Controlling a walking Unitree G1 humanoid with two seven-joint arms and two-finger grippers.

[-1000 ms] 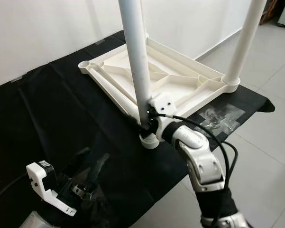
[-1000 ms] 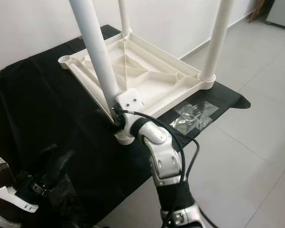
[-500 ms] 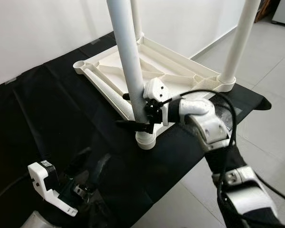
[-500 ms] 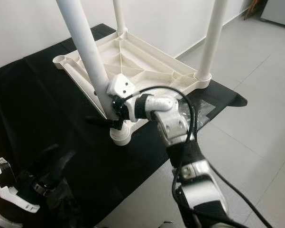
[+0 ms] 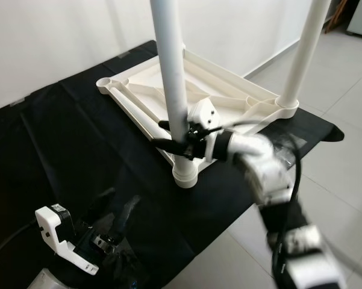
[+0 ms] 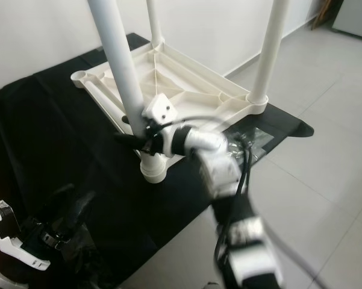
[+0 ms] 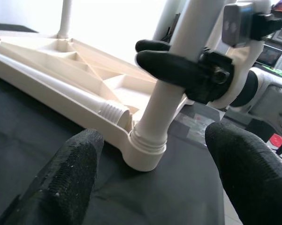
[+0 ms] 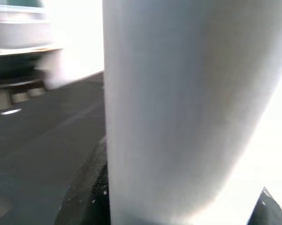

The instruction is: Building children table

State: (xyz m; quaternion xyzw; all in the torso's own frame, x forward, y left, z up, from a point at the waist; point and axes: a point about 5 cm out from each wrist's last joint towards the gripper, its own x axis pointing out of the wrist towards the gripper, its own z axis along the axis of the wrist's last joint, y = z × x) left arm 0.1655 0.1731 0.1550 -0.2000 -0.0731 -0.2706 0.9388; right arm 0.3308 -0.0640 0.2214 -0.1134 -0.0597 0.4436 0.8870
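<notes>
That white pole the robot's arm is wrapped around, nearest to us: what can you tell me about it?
It is a table leg, a smooth round white tube that looks like plastic. It stands upright in a ringed corner socket of the upside-down white tabletop, which lies on a black cloth. Its top runs out of the picture. The right gripper has its two black fingers open around the leg just above the socket. Nothing else touches it.

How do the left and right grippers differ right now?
The right gripper is raised at the near table leg, its fingers around the white tube just above the socket; the left gripper is held well above the black cloth, holding nothing. The left gripper's fingers are spread wide; the right gripper's are open around the leg. Both have black fingers.
</notes>
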